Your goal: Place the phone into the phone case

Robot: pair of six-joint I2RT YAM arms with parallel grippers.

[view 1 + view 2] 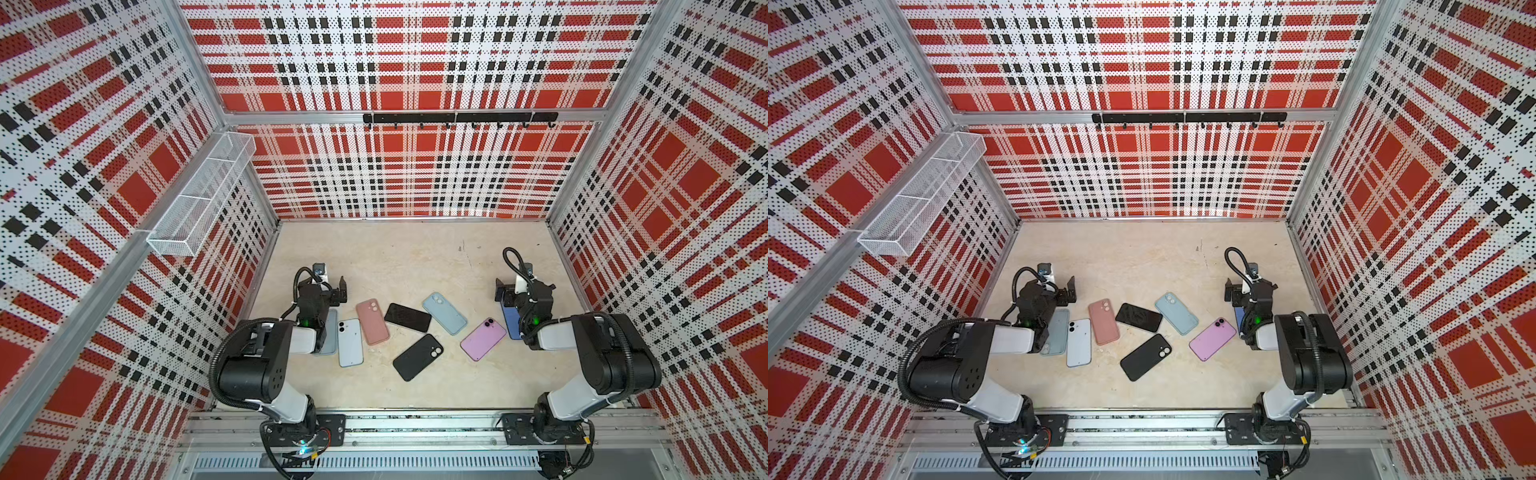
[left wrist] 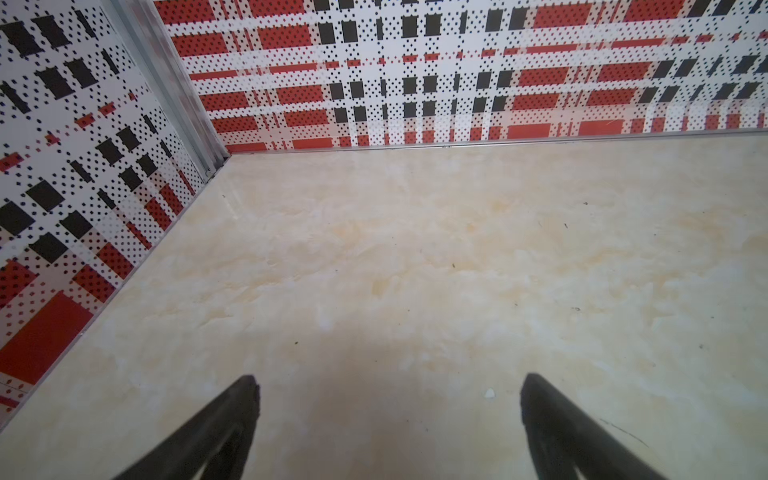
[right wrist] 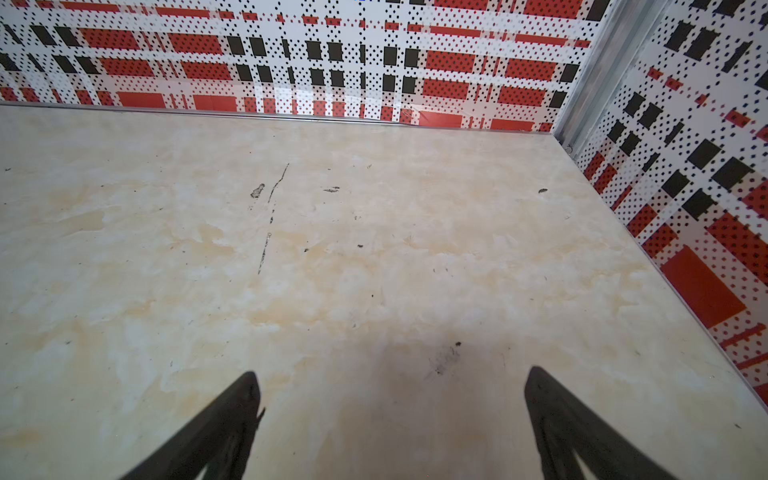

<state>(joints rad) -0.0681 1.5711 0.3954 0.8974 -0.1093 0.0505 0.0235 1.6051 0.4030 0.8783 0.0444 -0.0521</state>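
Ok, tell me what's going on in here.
Nothing is being handled yet. The left gripper and right gripper are both open and empty, each poised over bare table. Phones and cases lie loose in a row between the arms, among them a pink case, a black phone lying screen up and a purple phone. Neither gripper is touching any of them.

Beige tabletop — phones, cases scattered.

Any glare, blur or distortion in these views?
Both top views: sharp, even light, wide lens bows the back wall. Left wrist view: soft shadow on the table under the left pincer, fingers blurred. Right wrist view: same under the right pincer; glare low on that wall.
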